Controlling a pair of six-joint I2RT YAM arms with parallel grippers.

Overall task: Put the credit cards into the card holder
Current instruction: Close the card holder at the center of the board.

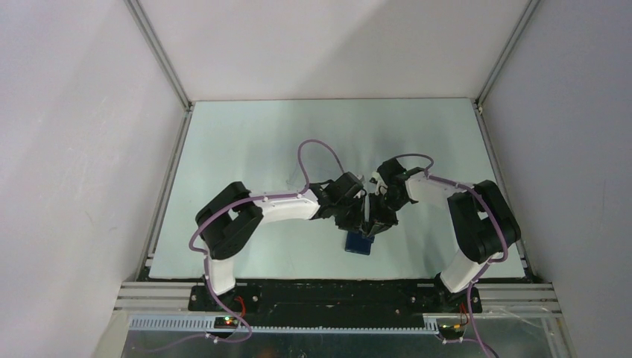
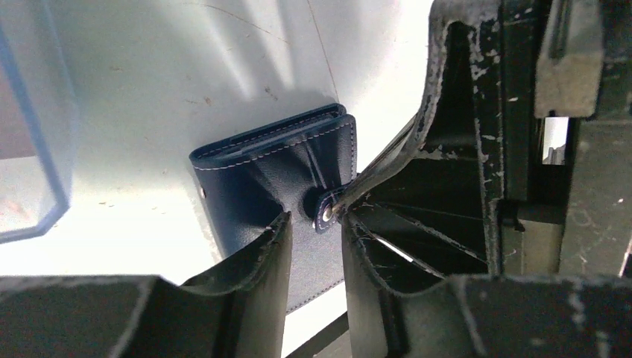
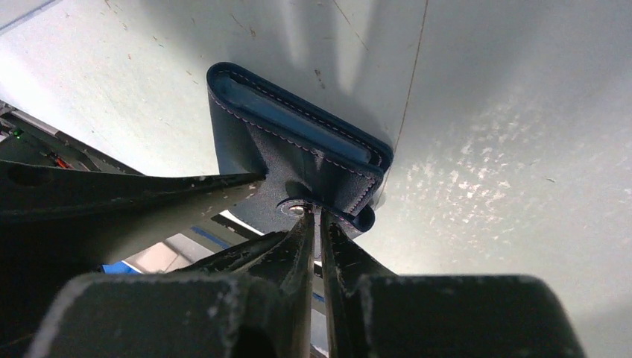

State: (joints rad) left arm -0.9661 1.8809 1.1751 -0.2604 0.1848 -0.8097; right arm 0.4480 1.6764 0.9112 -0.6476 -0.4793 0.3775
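Top external view is showing you the card holder (image 1: pixel 358 243) resting on the table (image 1: pixel 246 142) near its front edge, between the two arm bases, with both grippers meeting just above it. Your right gripper (image 3: pixel 316 218) is pinching the holder's snap tab (image 3: pixel 296 209), its jaws standing nearly together around the strap. Your left gripper (image 2: pixel 317 224) is gripping nothing: its jaws are standing narrowly apart, the tab sitting just off their tips. The holder is sitting folded, its lighter blue inside showing along one edge.
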